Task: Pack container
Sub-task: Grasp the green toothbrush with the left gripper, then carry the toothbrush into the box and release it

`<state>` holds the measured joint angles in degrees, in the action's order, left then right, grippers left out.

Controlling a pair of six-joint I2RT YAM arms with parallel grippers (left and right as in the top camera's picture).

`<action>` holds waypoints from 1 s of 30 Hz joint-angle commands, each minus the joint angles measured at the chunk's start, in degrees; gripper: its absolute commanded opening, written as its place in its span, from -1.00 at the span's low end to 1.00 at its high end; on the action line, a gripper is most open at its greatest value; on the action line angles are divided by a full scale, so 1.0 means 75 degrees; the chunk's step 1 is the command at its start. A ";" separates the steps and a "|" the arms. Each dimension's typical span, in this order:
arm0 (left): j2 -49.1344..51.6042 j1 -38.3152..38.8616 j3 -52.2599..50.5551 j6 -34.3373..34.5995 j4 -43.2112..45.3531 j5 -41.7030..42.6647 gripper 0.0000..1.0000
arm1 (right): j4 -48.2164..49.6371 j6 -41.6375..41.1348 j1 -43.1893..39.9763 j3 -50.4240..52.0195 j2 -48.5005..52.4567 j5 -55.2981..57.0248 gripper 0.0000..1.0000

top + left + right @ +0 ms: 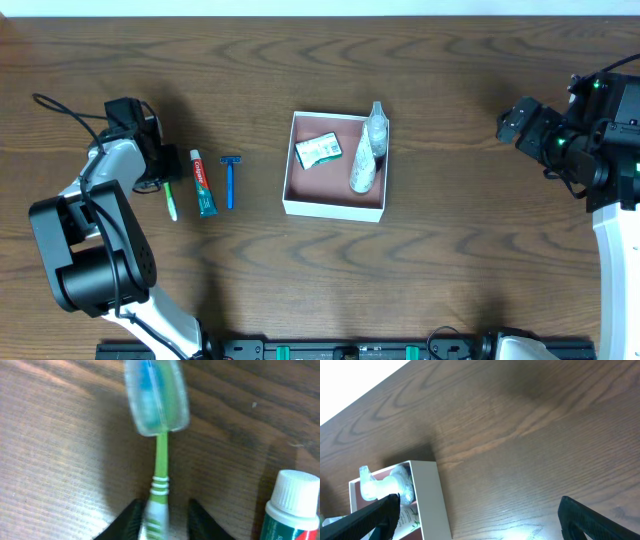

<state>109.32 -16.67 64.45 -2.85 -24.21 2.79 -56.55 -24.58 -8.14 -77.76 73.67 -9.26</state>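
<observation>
The container [333,208], a square white box with a reddish-brown inside, sits mid-table and holds a green-and-white packet [320,150] and two clear bottles [366,160]. It also shows at the lower left of the right wrist view [427,500]. A green toothbrush [171,205] with a clear head cap [156,400] lies left of the toothpaste tube [203,183] and the blue razor [231,180]. My left gripper [162,515] is down at the table with its fingers on either side of the toothbrush handle; a gap shows on the right side. My right gripper [480,510] is open and empty, far right [515,125].
The toothpaste's white cap [295,492] lies close to the right of the left gripper. Bare wooden table lies between the container and the right arm. The table's far edge cuts across the upper left corner of the right wrist view.
</observation>
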 commanded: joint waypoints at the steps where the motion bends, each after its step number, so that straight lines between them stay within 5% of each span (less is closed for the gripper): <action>1: 0.0501 -0.0020 -0.0207 -0.0076 -0.0128 -0.0271 -0.54 | -0.0012 -0.0061 -0.0055 -0.0017 -0.0006 -0.0026 0.99; 10: -0.0061 0.0073 0.0003 -0.0067 -0.0603 -0.0262 -0.88 | -0.0009 -0.0061 -0.0055 -0.0017 -0.0006 -0.0026 0.99; 16: -0.1542 0.0580 0.0140 -0.0067 -0.0868 -0.0259 -0.88 | -0.0009 -0.0061 -0.0055 -0.0017 -0.0006 -0.0026 0.99; 24: -0.4033 0.2448 0.0140 -0.0070 -0.1408 -0.0259 -0.88 | -0.0012 -0.0061 -0.0055 -0.0017 -0.0006 -0.0026 0.98; 30: -0.4543 0.4325 0.0137 0.0015 -0.0965 -0.0259 -0.88 | -0.0009 -0.0061 -0.0055 -0.0017 -0.0006 -0.0026 0.99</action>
<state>75.07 11.46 64.88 -3.01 -32.67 1.21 -56.55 -24.58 -8.14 -77.76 73.67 -9.26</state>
